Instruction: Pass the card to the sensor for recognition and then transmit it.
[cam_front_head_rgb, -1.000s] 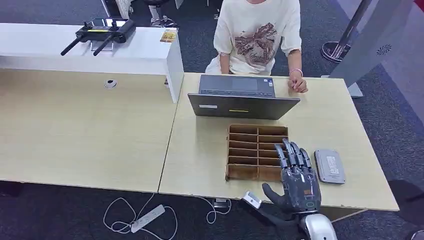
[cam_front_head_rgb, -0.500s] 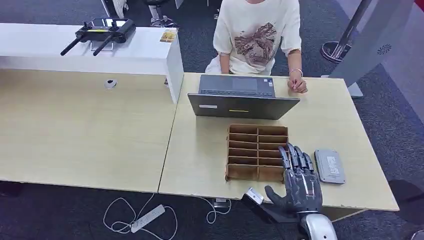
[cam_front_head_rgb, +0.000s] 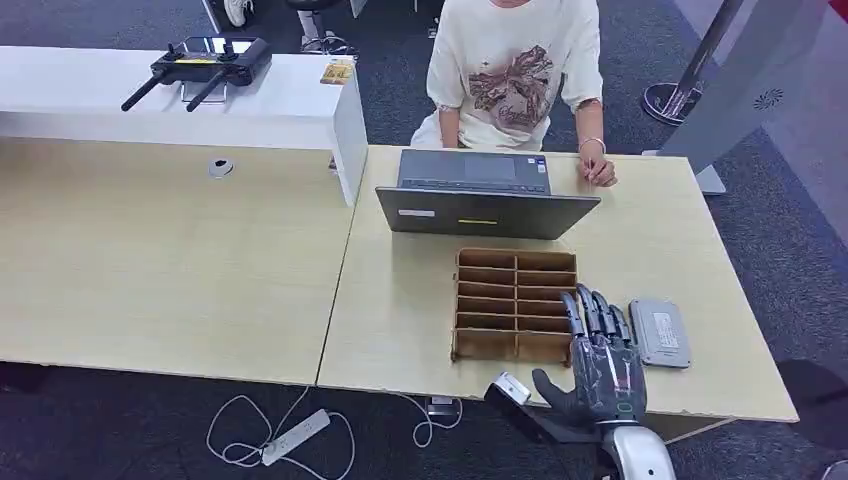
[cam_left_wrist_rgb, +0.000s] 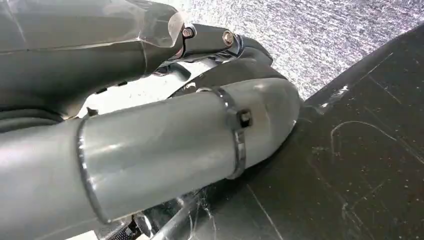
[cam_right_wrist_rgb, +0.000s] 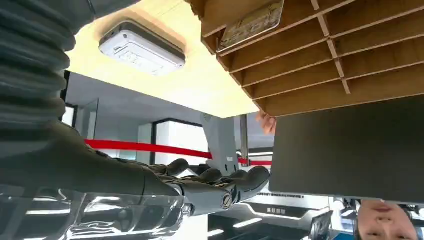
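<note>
Right hand (cam_front_head_rgb: 600, 365) sits at the lower right of the head view, palm down, fingers straight and slightly apart, thumb stuck out toward frame left, holding nothing. Its fingertips (cam_front_head_rgb: 588, 305) overlap the lower-right corner of the wooden divider tray (cam_front_head_rgb: 500, 290). The card (cam_right_wrist_rgb: 252, 22) shows up in the right wrist view, standing on edge in one of the end slots at the tray corner closest to the sensor (cam_front_head_rgb: 660, 333). Which slot exactly is hard to call; in the head view that corner is under the fingers. The card's long axis runs along the slot, so left-right across the head frame and crosswise to the fingers, which point up-frame. So the card is just ahead of or below the fingertips, not off to a side, and the sensor lies just right of the hand, close to the tray but not touching it. The right hand is clearly the nearer one. Likely next step is a dip into the slot and a pinch across the card's short edge, then a short carry right. The left hand (cam_left_wrist_rgb: 60, 50) is a sharp, close-up grey shape in its wrist view; can't tell its state.
</note>
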